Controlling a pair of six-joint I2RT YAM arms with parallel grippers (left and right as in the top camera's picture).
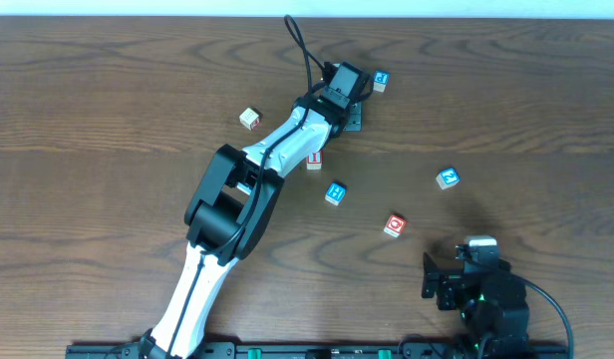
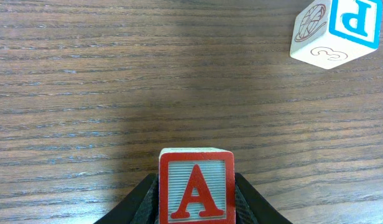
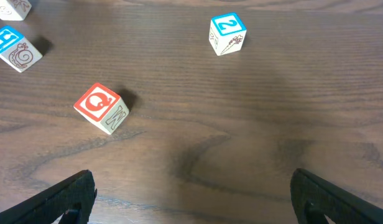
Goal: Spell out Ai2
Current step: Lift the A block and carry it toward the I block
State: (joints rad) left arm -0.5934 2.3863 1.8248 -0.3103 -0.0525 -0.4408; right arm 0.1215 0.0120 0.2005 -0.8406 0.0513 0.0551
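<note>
My left gripper [image 2: 196, 199] is shut on the red A block [image 2: 196, 186], at the far middle of the table in the overhead view [image 1: 353, 108]. The red I block [image 1: 314, 161] lies partly under the left arm. The blue 2 block [image 1: 447, 179] sits right of centre and shows in the right wrist view [image 3: 227, 33]. My right gripper [image 3: 191, 196] is open and empty near the table's front right [image 1: 439, 281].
A blue P block [image 1: 381, 80] lies just right of the left gripper, also in the left wrist view [image 2: 337, 30]. A blue H block [image 1: 335, 192], a red Q block [image 1: 394, 225] and a plain-topped block [image 1: 249, 119] lie around.
</note>
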